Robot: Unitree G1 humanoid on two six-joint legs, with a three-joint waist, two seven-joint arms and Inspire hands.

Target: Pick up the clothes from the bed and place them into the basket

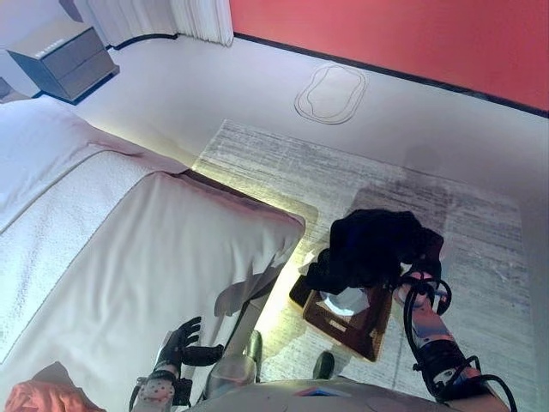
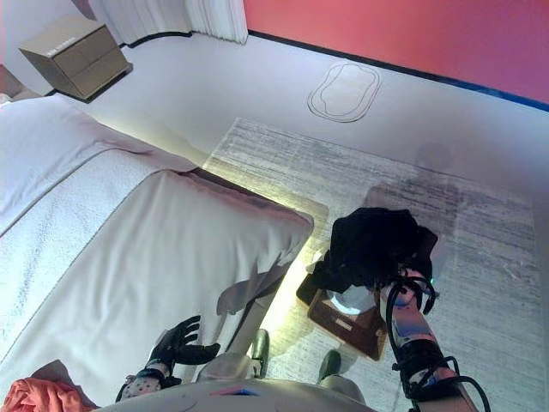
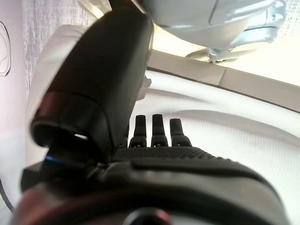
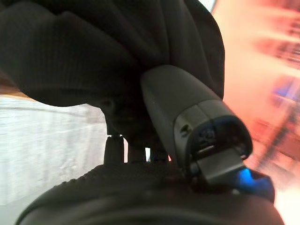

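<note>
A black garment (image 1: 373, 245) hangs over the brown basket (image 1: 330, 324), which stands on the rug beside the bed. My right hand (image 4: 140, 187) is shut on the garment (image 4: 93, 56): the thumb presses into the cloth and the fingers run up into its folds. An orange cloth (image 1: 43, 396) lies on the white bed (image 1: 154, 257) at the near left corner. My left hand (image 1: 180, 342) hovers open and empty over the bed's near edge, fingers straight (image 3: 154, 136).
A grey rug (image 1: 343, 180) lies under the basket. A nightstand (image 1: 64, 56) stands at the far left by a white curtain (image 1: 184, 17). A red wall runs along the back. An oval outline (image 1: 332, 93) marks the floor beyond the rug.
</note>
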